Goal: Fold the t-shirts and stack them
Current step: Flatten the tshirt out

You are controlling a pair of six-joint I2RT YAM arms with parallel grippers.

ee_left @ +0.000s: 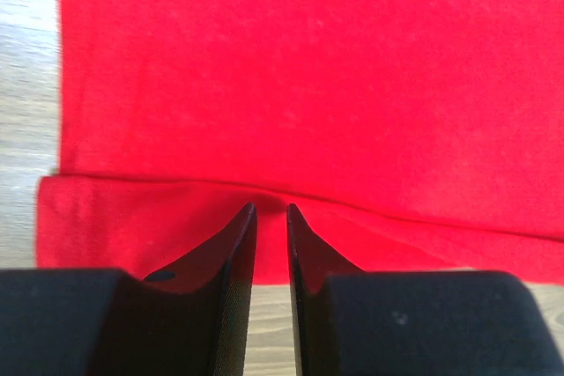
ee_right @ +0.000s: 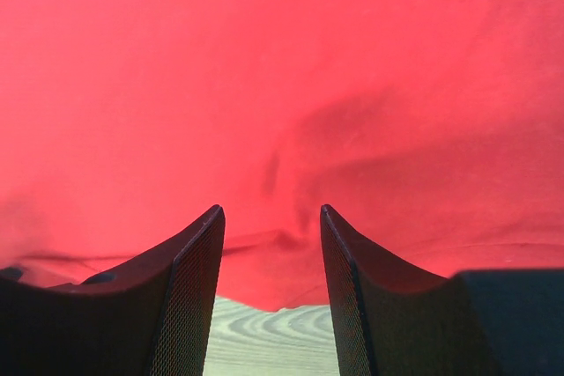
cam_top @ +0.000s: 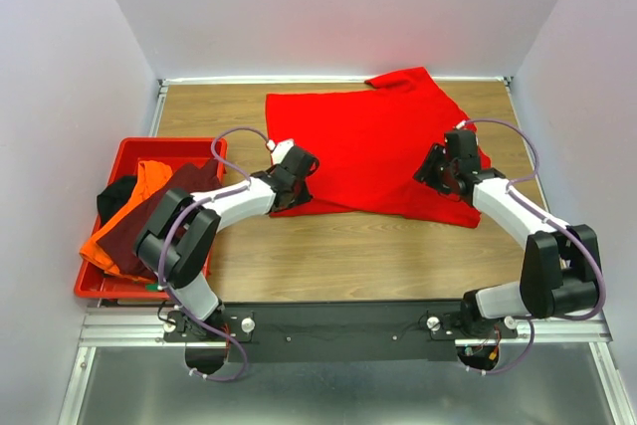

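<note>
Table point(cam_top: 348, 256): crate point(cam_top: 164, 143) of orange point(cam_top: 149, 178), maroon point(cam_top: 134, 228), black t-shirts point(cam_top: 114, 196); left claw point(ee_left: 269, 209) closing over red t-shirt point(cam_top: 368, 146), right claw point(ee_right: 271, 210) apart.

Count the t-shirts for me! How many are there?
4: the red t-shirt spread on the table; the orange t-shirt, maroon t-shirt and black t-shirt piled in the red crate. More may hide underneath.

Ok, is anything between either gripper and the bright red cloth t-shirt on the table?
Nothing visible. Both sit at the near hem of the bright red cloth t-shirt: the left gripper is still closing just over the hem, and the right gripper is part open above the cloth.
</note>
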